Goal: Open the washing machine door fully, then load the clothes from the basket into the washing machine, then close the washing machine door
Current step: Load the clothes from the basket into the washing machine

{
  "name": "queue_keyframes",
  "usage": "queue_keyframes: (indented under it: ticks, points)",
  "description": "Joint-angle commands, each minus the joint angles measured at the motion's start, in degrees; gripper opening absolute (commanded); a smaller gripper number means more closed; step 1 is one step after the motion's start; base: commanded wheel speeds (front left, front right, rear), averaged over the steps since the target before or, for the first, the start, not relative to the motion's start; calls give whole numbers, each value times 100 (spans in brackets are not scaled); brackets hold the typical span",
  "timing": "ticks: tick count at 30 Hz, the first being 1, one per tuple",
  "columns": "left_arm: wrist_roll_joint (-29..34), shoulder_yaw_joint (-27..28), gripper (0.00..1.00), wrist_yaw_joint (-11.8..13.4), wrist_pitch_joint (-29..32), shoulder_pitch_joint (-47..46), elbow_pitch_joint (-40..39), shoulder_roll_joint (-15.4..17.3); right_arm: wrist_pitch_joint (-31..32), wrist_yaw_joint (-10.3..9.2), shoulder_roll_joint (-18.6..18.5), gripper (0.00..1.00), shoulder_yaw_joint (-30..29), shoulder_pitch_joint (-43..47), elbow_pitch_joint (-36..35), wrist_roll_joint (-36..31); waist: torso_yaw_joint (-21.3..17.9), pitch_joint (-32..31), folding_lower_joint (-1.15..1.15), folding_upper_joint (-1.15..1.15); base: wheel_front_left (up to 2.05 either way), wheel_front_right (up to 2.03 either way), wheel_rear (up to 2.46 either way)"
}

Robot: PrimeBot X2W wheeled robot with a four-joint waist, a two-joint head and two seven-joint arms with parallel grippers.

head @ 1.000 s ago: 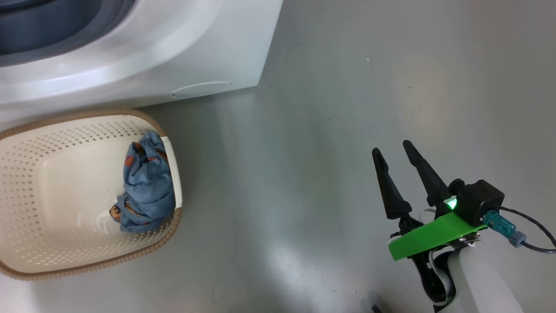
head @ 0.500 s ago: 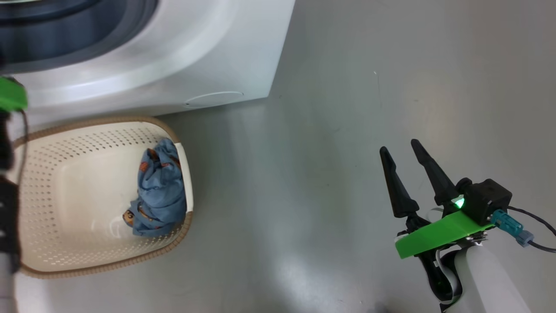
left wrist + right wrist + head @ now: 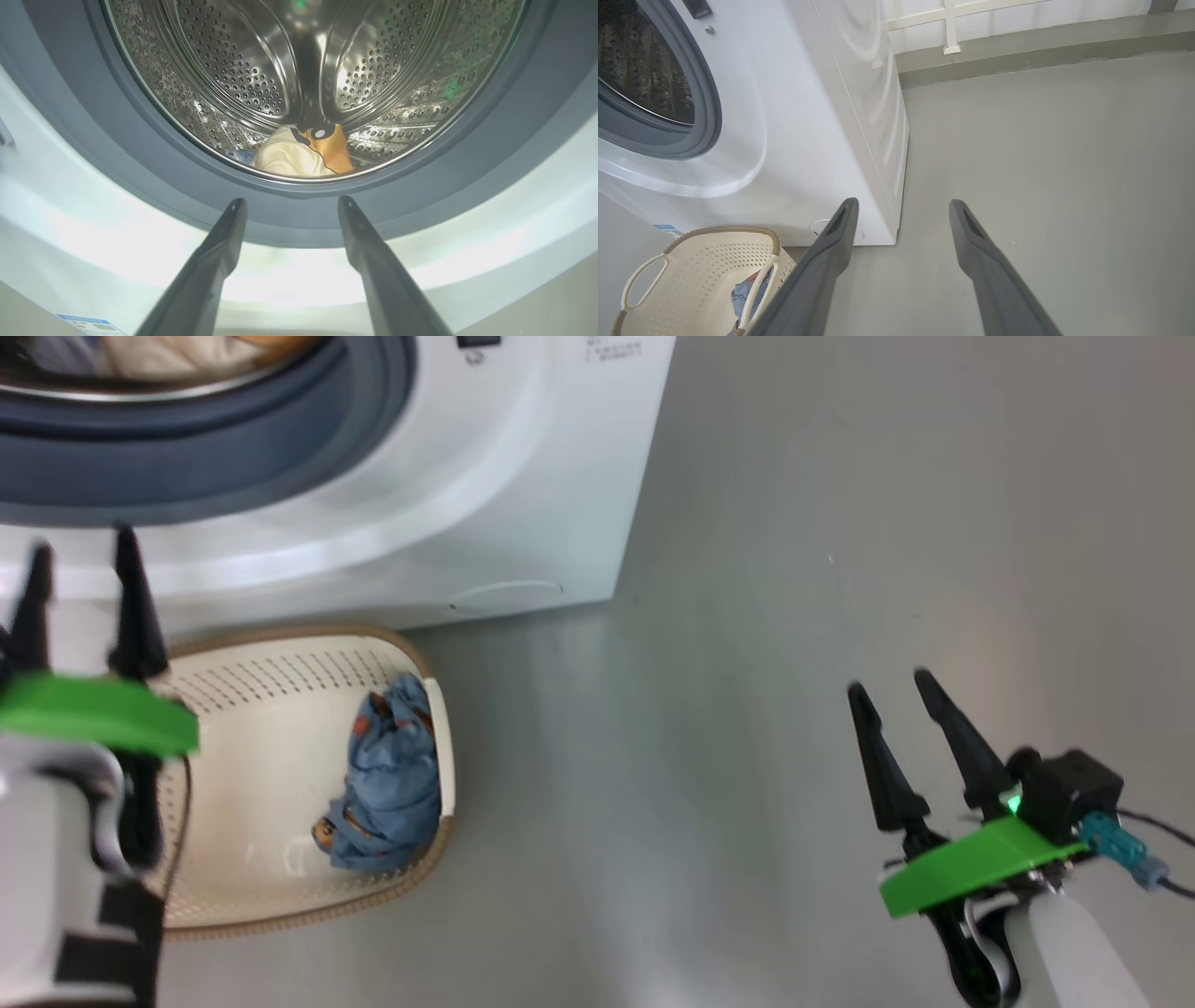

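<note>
The left pincer [image 3: 292, 201] stands open before the washing machine [image 3: 523, 476], whose rim cuts off a cream garment [image 3: 287, 156] inside, the right pincer [image 3: 888, 681] open over the floor [image 3: 747, 569], a blue garment [image 3: 392, 775] in the basket [image 3: 280, 646].

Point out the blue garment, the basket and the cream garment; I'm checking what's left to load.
blue garment [image 3: 392, 775]: head view, on its bunched middle.
basket [image 3: 261, 775]: head view, on its bare inner floor.
cream garment [image 3: 285, 156]: left wrist view, on its pale fold.
</note>
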Motion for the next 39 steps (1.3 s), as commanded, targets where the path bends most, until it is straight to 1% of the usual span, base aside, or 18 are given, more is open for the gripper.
queue_keyframes:
  ticks: [1, 9, 10, 18, 27, 33, 39]
  points:
    - [49, 220, 100, -9, -30, 216, -210, 179, -69, 9, -58, 100, 99, 196, -89, 52, 132, -286, 0, 0, 0, 0, 0]
    - [180, 270, 100, -9, -30, 1276, -567, 10, -69, 9, -253, 100, 82, 544, -5, 163, 289, -952, 0, 0, 0, 0, 0]
    - [180, 270, 100, -9, -30, 1276, -567, 10, -69, 9, -253, 100, 82, 544, -5, 163, 289, -952, 0, 0, 0, 0, 0]
    - [305, 489, 100, -9, -30, 2224, -909, -180, -69, 9, -414, 100, 40, 975, 48, 301, 428, -1541, 0, 0, 0, 0, 0]
    - [469, 591, 100, -9, -30, 3204, -1365, -278, -69, 9, -529, 100, -28, 1512, 28, 429, 536, -2100, 0, 0, 0, 0, 0]
    - [495, 721, 100, -9, -30, 3776, -1694, -306, -69, 9, -595, 100, -114, 1841, -28, 490, 576, -2369, 0, 0, 0, 0, 0]
    - [548, 954, 100, -9, -30, 4295, -2134, -438, -69, 9, -620, 100, -245, 2054, -119, 508, 556, -2497, 0, 0, 0, 0, 0]
